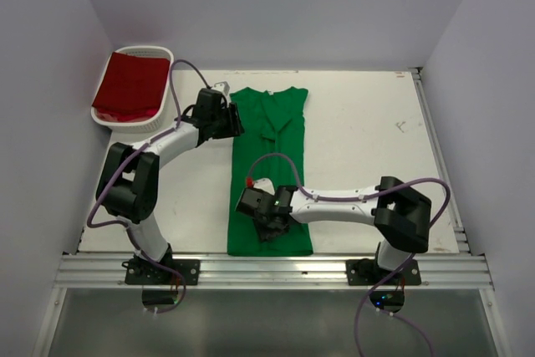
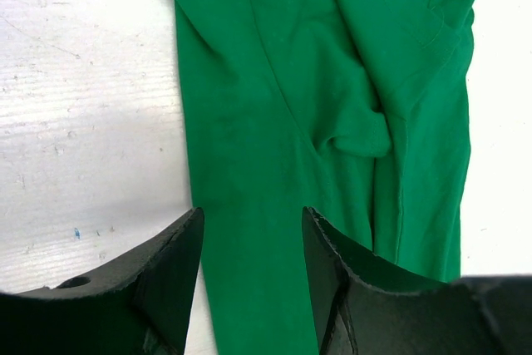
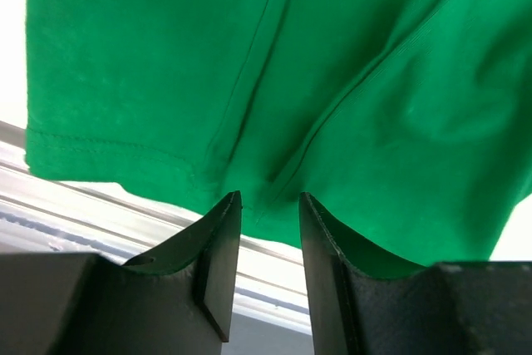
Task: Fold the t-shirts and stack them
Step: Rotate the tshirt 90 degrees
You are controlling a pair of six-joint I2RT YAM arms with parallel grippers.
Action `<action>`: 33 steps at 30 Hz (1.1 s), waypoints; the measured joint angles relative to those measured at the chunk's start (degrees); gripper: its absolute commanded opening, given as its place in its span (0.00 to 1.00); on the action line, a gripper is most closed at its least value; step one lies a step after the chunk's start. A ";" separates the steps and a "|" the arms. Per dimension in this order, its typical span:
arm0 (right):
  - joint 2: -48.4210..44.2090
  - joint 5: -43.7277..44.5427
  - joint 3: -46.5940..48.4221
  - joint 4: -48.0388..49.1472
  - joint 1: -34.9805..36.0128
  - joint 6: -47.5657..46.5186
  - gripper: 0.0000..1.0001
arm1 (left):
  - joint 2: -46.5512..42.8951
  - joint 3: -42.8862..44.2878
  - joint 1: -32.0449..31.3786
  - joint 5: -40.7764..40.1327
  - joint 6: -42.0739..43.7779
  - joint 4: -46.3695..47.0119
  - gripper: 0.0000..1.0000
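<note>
The bright green t-shirt [image 1: 272, 165] lies on the white table as a long narrow strip, sides folded in, collar end far and hem at the near edge. My left gripper [image 1: 232, 119] is open over the strip's far left edge; in the left wrist view [image 2: 252, 226] green cloth [image 2: 332, 81] lies between the jaws, not pinched. My right gripper [image 1: 271, 232] is open low over the hem end; in the right wrist view [image 3: 268, 201] the hem [image 3: 249, 56] lies just past the fingertips. The dark red t-shirt [image 1: 129, 85] lies in the basket.
The white slatted basket [image 1: 125, 125] stands at the far left corner against the left wall. An aluminium rail [image 1: 276, 269] runs along the table's near edge, and it also shows in the right wrist view [image 3: 83, 214]. Walls close in the left, back and right sides.
</note>
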 measured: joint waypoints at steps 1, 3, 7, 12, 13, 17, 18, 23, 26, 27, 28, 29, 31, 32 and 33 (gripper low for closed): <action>0.39 -0.09 -0.04 -0.04 0.33 0.22 0.37 | 0.00 0.00 0.00 -0.04 0.00 0.00 0.54; 0.70 -0.26 -0.33 -0.13 1.11 0.92 0.34 | -0.04 0.00 0.00 -0.24 0.00 0.00 0.54; 0.98 -0.31 -0.74 -0.39 2.32 1.77 0.19 | -0.09 0.00 0.00 -0.44 0.02 0.00 0.53; 0.98 -0.28 -1.01 -0.72 2.69 2.36 0.20 | -0.09 0.00 0.00 -0.44 0.02 0.00 0.53; 0.98 -0.28 -1.05 -0.76 2.73 2.45 0.21 | -0.09 0.00 0.00 -0.44 0.02 0.00 0.53; 0.98 -0.26 -1.29 -1.27 2.73 2.62 0.28 | -0.09 0.00 0.00 -0.46 0.02 0.00 0.53; 0.98 -0.24 -1.29 -1.44 2.78 2.64 0.28 | -0.09 0.00 0.00 -0.46 0.02 0.00 0.53; 1.20 -0.24 -1.31 -1.90 2.84 2.67 0.28 | -0.09 0.00 0.00 -0.46 0.02 -0.02 0.53; 1.77 -0.24 -1.31 -1.92 2.95 2.64 0.30 | -0.11 0.00 0.00 -0.46 0.02 0.00 0.53; 1.92 -0.22 -1.29 -1.97 3.04 2.64 0.31 | -0.11 0.00 0.00 -0.46 0.02 -0.02 0.53; 1.97 -0.20 -1.27 -2.05 3.13 2.62 0.33 | -0.11 0.00 0.00 -0.46 0.02 0.00 0.53; 1.97 -0.17 -1.20 -2.14 3.26 2.62 0.33 | -0.11 0.00 0.00 -0.46 0.02 0.00 0.53; 1.97 -0.09 -0.92 -2.32 3.50 2.49 0.36 | -0.11 0.00 0.00 -0.46 0.02 0.00 0.53; 1.97 -0.04 -0.70 -2.38 3.67 2.49 0.36 | -0.11 0.00 0.00 -0.46 0.02 0.00 0.53; 1.97 0.00 -0.37 -2.51 3.85 2.45 0.36 | -0.11 -0.02 0.00 -0.46 0.02 0.00 0.53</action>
